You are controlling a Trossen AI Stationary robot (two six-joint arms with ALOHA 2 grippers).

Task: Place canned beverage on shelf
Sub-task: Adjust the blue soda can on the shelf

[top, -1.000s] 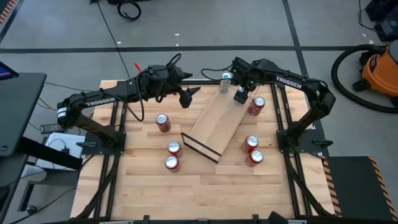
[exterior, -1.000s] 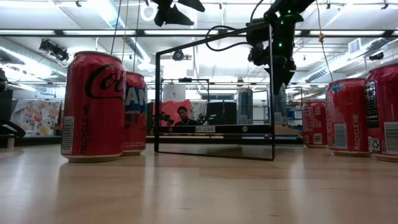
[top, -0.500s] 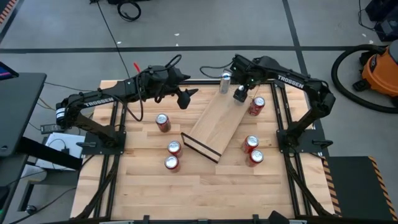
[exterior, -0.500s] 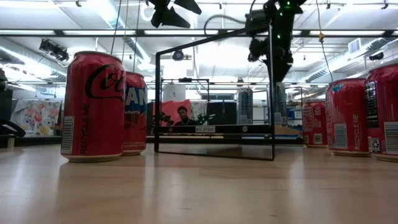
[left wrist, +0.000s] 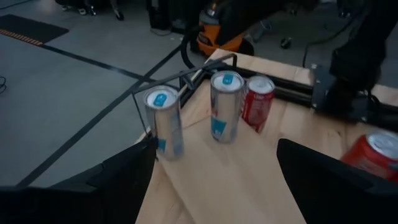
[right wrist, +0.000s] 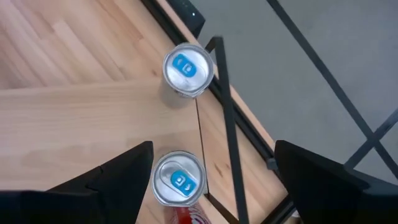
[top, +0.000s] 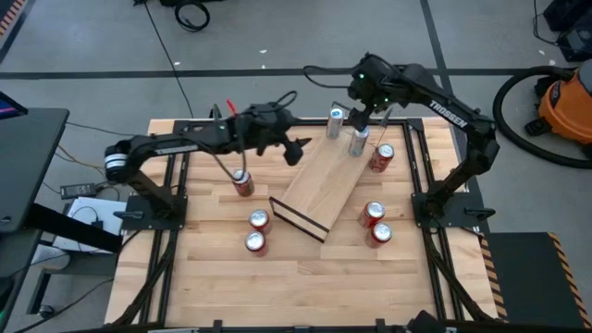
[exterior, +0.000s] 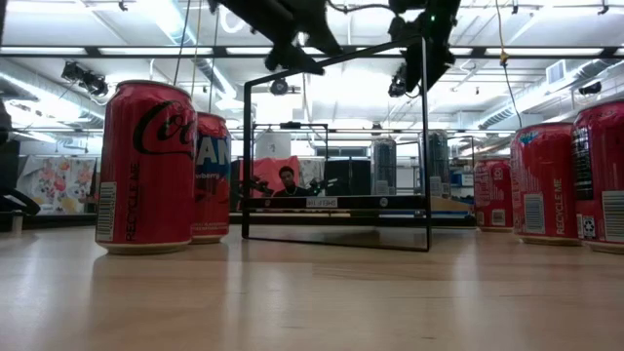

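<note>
The shelf (top: 319,182) is a light-wood board in a black wire frame (exterior: 336,146), lying slantwise at the table's middle. Two silver cans stand upright on its far end, one (top: 335,121) at the corner and one (top: 359,141) beside it. Both also show in the left wrist view (left wrist: 165,121) (left wrist: 226,106) and, from above, in the right wrist view (right wrist: 188,68) (right wrist: 179,179). My right gripper (top: 355,111) hangs open above the nearer silver can, clear of it. My left gripper (top: 298,151) is open over the shelf's left edge, pointing toward the silver cans.
Red cans stand on the tabletop: three left of the shelf (top: 242,182) (top: 259,220) (top: 254,242) and three to its right (top: 382,157) (top: 373,214) (top: 379,233). Most of the shelf board is bare. An orange vacuum (top: 566,102) stands on the floor beyond the table.
My right gripper has risen straight up off the nearer silver can and tipped to point more steeply down. The can stays upright on the shelf. My left gripper has moved toward the table's right edge and down, toward the shelf's far end.
</note>
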